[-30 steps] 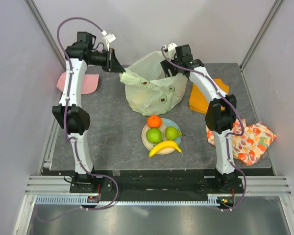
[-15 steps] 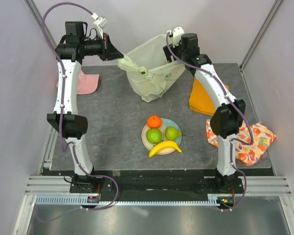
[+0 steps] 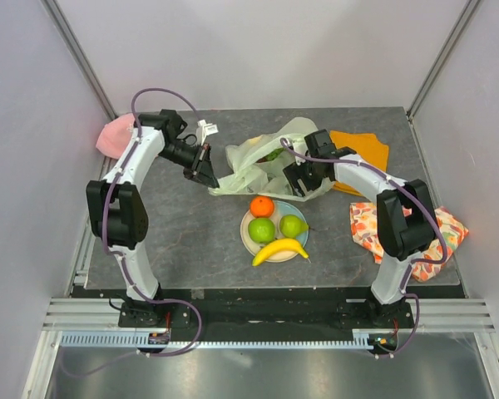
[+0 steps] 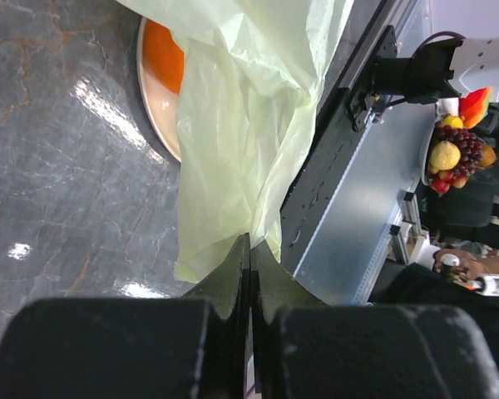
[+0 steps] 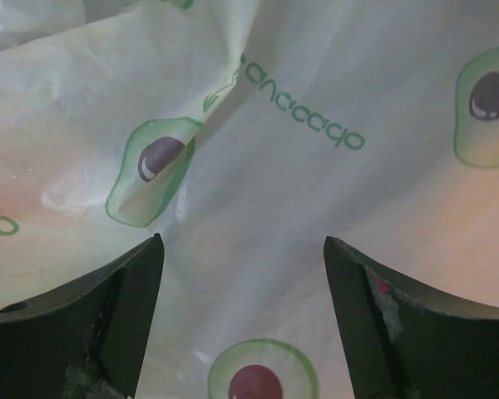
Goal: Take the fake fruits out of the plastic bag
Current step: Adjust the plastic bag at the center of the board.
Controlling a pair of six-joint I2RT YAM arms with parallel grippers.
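The pale yellow-green plastic bag (image 3: 266, 165) lies crumpled on the table just behind the plate (image 3: 248, 241). My left gripper (image 3: 205, 171) is shut on the bag's left edge; in the left wrist view the film (image 4: 249, 125) runs straight into the closed tips (image 4: 250, 243). My right gripper (image 3: 300, 178) stands open over the bag's right side, and avocado-printed plastic (image 5: 316, 191) fills the gap between its fingers (image 5: 243, 266). On the plate rest an orange (image 3: 262, 205), a green apple (image 3: 261, 230), a green pear (image 3: 293, 225) and a banana (image 3: 280, 249). Something green shows inside the bag.
A pink cap (image 3: 115, 135) sits at the back left corner. An orange cloth (image 3: 364, 150) lies behind the right arm, and a fruit-patterned cloth (image 3: 420, 237) lies at the right edge. The plate's rim (image 4: 154, 104) sits close under the hanging film.
Both arms have come down and nearer the plate. The bag, held up and spread open before, has collapsed onto the table. The left gripper stays shut on its edge.
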